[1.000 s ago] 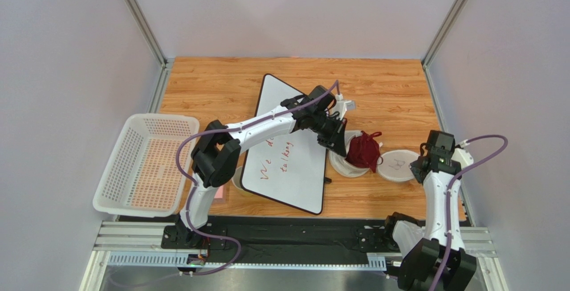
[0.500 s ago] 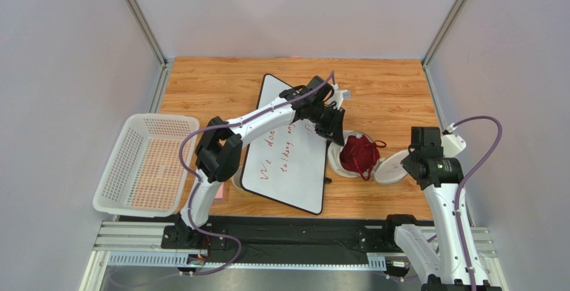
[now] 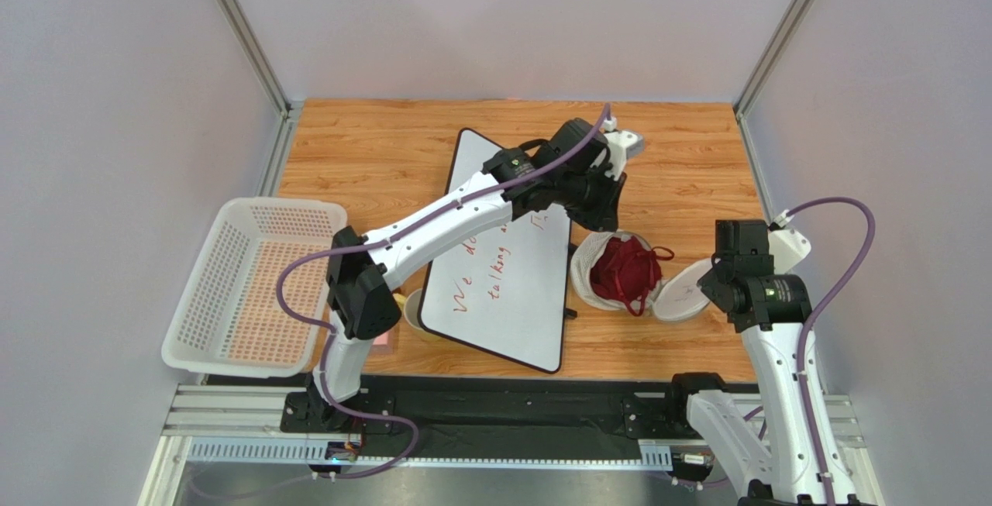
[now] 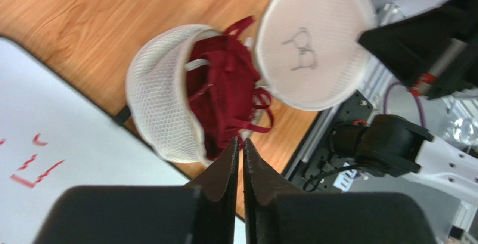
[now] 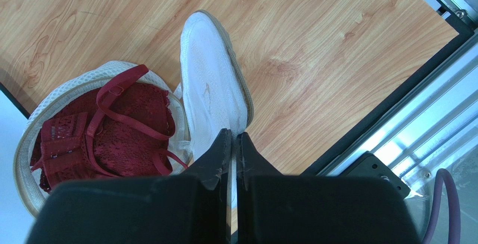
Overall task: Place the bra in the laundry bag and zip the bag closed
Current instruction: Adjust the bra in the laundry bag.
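The white mesh laundry bag (image 3: 588, 264) lies open on the wooden table, beside the whiteboard's right edge. The maroon bra (image 3: 623, 271) is bunched inside it, with thin straps spilling over the rim toward the lid. The round lid (image 3: 685, 295) tilts up on its edge, and my right gripper (image 3: 713, 286) is shut on its near rim (image 5: 216, 95). My left gripper (image 3: 601, 218) hovers above and behind the bag. Its fingertips (image 4: 236, 146) stand nearly together with nothing between them, above the bra (image 4: 224, 90) and bag (image 4: 160, 112). A bra icon shows on the lid (image 4: 314, 39).
A whiteboard (image 3: 501, 262) with red writing lies left of the bag. A white perforated basket (image 3: 250, 285) sits at the far left. A small object (image 3: 410, 311) peeks out under the whiteboard's near corner. The black rail (image 3: 524, 407) runs along the front edge, and booth walls close in both sides.
My left gripper rose back away from the bag. The bra settled into the bag. My right gripper tipped the lid up from lying flat.
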`<state>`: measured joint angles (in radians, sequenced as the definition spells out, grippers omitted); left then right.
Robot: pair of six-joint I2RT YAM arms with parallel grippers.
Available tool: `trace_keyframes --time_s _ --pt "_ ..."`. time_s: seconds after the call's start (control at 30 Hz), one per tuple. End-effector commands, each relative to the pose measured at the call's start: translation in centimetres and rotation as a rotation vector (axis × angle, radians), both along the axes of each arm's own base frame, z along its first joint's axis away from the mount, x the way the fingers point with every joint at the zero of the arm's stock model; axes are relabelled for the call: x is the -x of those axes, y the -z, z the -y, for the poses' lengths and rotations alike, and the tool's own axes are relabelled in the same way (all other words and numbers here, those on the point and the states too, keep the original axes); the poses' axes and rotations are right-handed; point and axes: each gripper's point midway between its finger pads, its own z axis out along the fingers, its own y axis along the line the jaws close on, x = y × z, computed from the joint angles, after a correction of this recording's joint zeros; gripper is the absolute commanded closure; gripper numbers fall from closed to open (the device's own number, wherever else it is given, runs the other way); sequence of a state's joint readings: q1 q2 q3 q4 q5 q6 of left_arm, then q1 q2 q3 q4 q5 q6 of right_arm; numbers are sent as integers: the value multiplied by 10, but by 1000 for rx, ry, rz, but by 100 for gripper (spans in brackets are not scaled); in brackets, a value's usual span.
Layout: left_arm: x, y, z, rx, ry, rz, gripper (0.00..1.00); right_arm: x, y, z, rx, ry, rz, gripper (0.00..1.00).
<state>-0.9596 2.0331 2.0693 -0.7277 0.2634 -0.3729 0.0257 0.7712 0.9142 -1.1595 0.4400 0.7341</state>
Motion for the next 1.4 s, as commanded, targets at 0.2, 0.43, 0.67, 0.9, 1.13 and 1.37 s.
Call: trace_keyframes --time_s 0.2,0.43,0.67,0.9,1.13,1.37 --pt "53 24 62 84 199 -139 99 -4 -28 1 26 -35 71 100" --pt "50 62 75 44 197 -132 100 -2 -34 -2 14 -47 87 100" --pt "36 109 75 -31 154 -105 100 4 -42 -7 -8 -66 103 100" --pt "29 141 71 -94 126 -107 100 18 -58 -12 -39 -82 132 100" --pt "27 161 66 -136 111 -113 100 22 -83 -15 -40 -109 188 100" --pt "23 171 63 -149 101 -129 100 18 -129 -18 -10 -187 284 100"
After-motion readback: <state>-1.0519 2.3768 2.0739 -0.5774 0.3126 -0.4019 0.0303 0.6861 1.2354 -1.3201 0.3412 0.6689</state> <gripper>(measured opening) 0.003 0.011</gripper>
